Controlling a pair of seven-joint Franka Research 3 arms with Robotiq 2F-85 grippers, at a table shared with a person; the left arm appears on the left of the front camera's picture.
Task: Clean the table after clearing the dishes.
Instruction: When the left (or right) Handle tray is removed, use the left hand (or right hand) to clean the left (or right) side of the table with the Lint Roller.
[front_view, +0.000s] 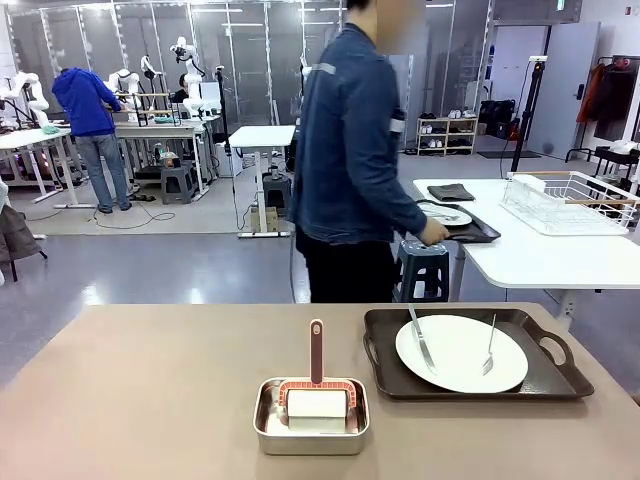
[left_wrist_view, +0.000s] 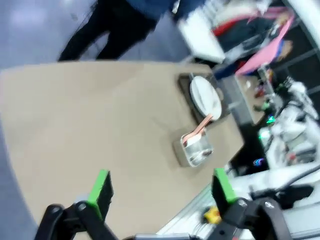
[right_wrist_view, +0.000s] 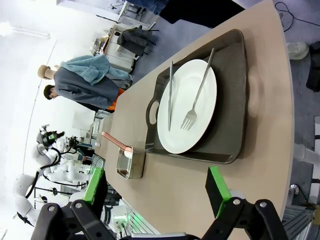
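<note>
The table (front_view: 150, 400) has a matte beige-brown top, its long axis running 9 to 3 o'clock in the front view; toward 2 o'clock on it lies a dark brown rectangular tray (front_view: 550, 378) with loop handles, set along the same axis; in it sits a round glossy white plate (front_view: 461, 353); on the plate a silver knife (front_view: 421, 340) slants 11 to 5 o'clock and a fork (front_view: 489, 348) runs nearly 12 to 6, tines at 6. At 9 o'clock of the tray, apart from it, a small steel pan (front_view: 268, 420) holds a white-headed cleaning tool (front_view: 317, 404); its reddish handle points to 12. The person's hand (front_view: 433, 233) grips a second tray (front_view: 478, 232) bearing a second plate (front_view: 447, 214) on the white table (front_view: 540, 260), near a wire rack (front_view: 570, 205). The left gripper (left_wrist_view: 161, 190) and right gripper (right_wrist_view: 156, 187) hang above the table, jaws spread, grasping nothing.
</note>
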